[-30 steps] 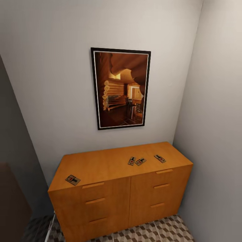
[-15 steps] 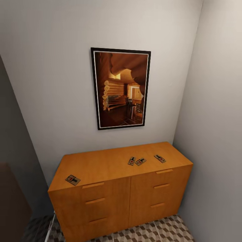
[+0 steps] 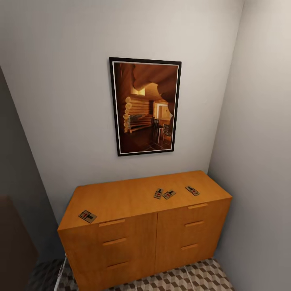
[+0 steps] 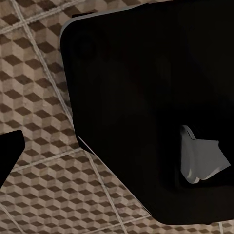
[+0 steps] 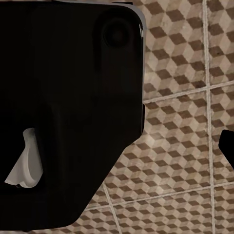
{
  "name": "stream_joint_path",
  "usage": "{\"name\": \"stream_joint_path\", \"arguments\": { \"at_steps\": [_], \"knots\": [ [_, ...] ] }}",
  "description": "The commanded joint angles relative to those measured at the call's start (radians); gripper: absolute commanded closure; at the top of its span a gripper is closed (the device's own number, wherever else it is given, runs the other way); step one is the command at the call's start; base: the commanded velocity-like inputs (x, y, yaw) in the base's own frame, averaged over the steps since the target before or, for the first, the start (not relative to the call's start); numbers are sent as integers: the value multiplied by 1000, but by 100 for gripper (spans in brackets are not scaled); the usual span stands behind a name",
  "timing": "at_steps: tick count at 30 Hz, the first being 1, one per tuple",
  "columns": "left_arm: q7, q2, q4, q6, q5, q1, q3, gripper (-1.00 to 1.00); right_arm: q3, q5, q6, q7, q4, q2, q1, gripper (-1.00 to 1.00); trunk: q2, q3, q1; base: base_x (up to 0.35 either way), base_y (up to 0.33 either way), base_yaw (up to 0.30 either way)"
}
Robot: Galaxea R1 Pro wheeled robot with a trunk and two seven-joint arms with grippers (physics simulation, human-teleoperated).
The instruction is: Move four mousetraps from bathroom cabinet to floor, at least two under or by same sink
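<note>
The orange-brown cabinet [image 3: 133, 242] stands against the far wall in the head view. Four mousetraps lie on its flat top: one near the front left corner [image 3: 87, 216], two touching side by side right of centre [image 3: 158, 193] [image 3: 169, 194], and one further right [image 3: 192, 190]. Cube-patterned bathroom floor [image 3: 190, 279] shows below the drawers. My left gripper [image 4: 117, 146] and right gripper [image 5: 117, 146] hang low over that floor, each with one dark finger [image 4: 9, 153] [image 5: 227, 146] at the picture's edge and nothing between the fingers. The bathroom sink is out of view.
A framed picture [image 3: 145, 106] hangs above the cabinet. A grey wall [image 3: 258, 161] closes in the right side and a dark panel [image 3: 16, 242] the left. My own black body [image 4: 146, 97] [image 5: 63, 97] covers much of both wrist views.
</note>
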Motion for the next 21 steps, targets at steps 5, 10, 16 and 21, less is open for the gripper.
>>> {"name": "stream_joint_path", "arguments": {
  "at_steps": [5, 10, 16, 21],
  "knots": [
    [1, 0, -1, 2, -10, 0, 0, -100, 0, -2, -3, 0, 1, 0, 0, -100, -1, 0, 0, 0, 0, 0],
    [1, 0, -1, 2, -10, -1, 0, -100, 0, -2, -3, 0, 1, 0, 0, -100, -1, 0, 0, 0, 0, 0],
    [1, 0, -1, 1, -10, -1, 0, -100, 0, -2, -4, 0, 1, 0, 0, -100, -1, 0, 0, 0, 0, 0],
    [3, -1, -1, 1, -10, -1, 1, -100, 0, -2, -4, 0, 1, 0, 0, -100, -1, 0, 0, 0, 0, 0]
  ]
}}
